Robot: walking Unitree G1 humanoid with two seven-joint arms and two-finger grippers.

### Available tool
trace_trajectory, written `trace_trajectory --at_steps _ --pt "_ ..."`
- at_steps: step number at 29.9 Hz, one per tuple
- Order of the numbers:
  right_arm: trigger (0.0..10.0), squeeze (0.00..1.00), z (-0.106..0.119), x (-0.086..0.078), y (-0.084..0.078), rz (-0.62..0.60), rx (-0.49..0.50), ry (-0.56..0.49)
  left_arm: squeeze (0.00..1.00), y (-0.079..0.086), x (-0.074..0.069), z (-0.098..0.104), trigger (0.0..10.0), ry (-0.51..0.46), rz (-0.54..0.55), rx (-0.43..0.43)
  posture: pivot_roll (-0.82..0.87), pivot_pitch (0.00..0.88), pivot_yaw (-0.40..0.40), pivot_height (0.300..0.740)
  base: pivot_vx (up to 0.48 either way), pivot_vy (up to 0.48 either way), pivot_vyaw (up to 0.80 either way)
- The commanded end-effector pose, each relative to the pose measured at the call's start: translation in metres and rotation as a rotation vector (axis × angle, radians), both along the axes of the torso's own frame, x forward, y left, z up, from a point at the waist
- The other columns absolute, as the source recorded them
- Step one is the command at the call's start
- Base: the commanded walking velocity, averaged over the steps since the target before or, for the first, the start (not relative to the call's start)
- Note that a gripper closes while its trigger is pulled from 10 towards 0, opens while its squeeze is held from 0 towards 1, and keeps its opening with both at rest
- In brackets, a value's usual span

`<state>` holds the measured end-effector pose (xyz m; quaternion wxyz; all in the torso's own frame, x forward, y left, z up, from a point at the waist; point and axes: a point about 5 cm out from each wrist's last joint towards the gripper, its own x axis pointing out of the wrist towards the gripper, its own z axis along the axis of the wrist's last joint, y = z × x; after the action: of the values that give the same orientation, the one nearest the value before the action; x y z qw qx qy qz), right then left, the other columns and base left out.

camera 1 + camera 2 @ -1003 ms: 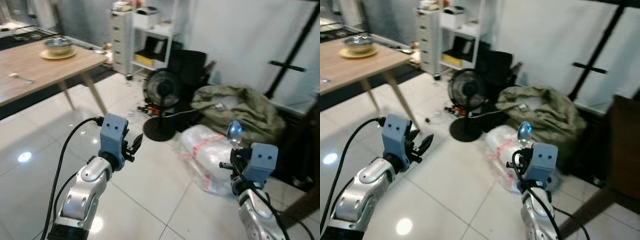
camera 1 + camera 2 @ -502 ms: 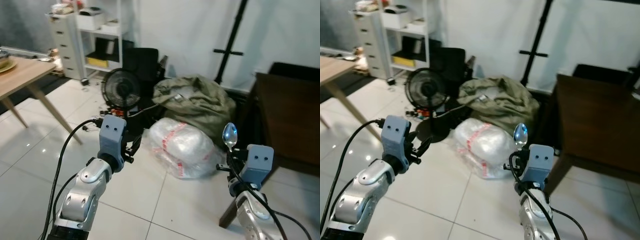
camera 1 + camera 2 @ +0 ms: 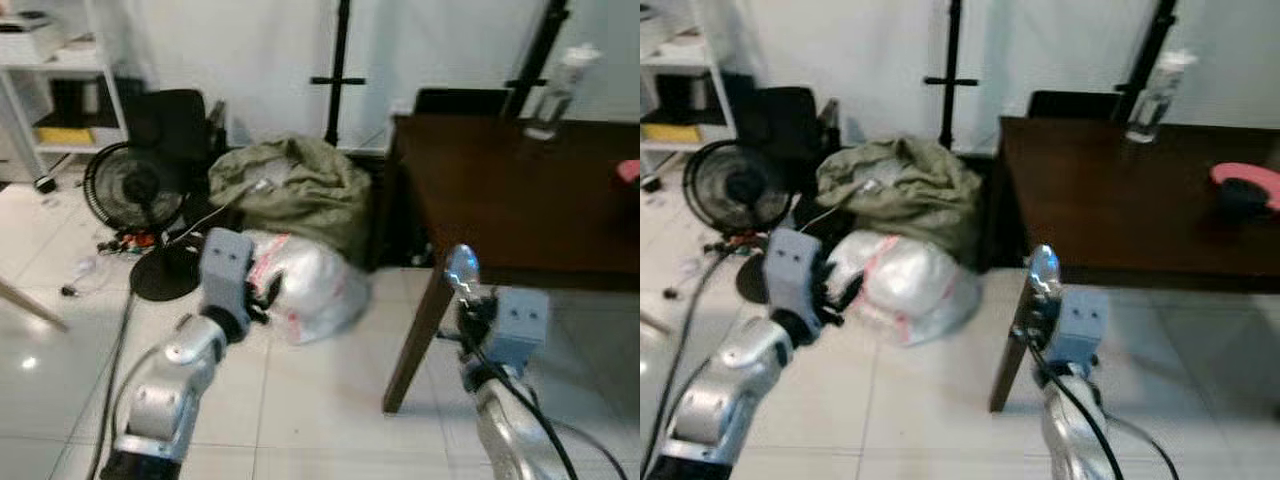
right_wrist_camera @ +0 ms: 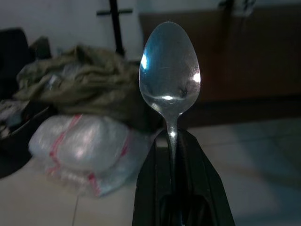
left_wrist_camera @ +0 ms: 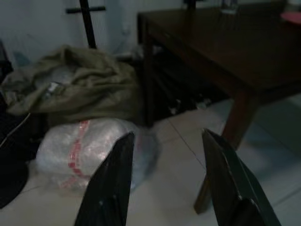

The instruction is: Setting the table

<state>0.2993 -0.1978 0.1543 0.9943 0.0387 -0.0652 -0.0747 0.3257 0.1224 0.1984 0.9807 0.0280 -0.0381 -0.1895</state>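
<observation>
One spoon (image 4: 170,70) stands bowl-up in your right gripper (image 4: 172,141), whose fingers are clamped on its thin handle; the left gripper (image 5: 165,181) hangs with fingers spread and nothing between them. You should treat the spoon as light, stiff and probably slick, so keep hold low on the handle as you near the dark worktop (image 3: 1120,200).

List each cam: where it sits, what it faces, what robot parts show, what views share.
Head stereo pair: faces forward-down at table, sack, bag; both arms show.
Left wrist: looks along open left tool toward bag and table.
Right wrist: looks along right tool shut on spoon.
Shared: table, sack, bag.
</observation>
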Motion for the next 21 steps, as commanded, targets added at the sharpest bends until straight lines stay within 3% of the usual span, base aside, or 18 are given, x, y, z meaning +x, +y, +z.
trace_trajectory --at_steps 1,21 --pt "10.0 0.00 -0.0074 -0.0030 0.0026 0.005 0.008 0.026 0.00 0.0014 -0.0014 -0.0057 10.0 0.023 0.002 -0.002 0.06 0.069 0.067 0.740 0.000 0.000 -0.80" --pt "10.0 0.00 -0.0065 -0.0030 0.0011 0.000 0.007 0.024 0.00 -0.0017 -0.0020 -0.0059 10.0 0.026 -0.021 -0.008 0.06 0.069 0.067 0.740 0.000 0.000 -0.80"
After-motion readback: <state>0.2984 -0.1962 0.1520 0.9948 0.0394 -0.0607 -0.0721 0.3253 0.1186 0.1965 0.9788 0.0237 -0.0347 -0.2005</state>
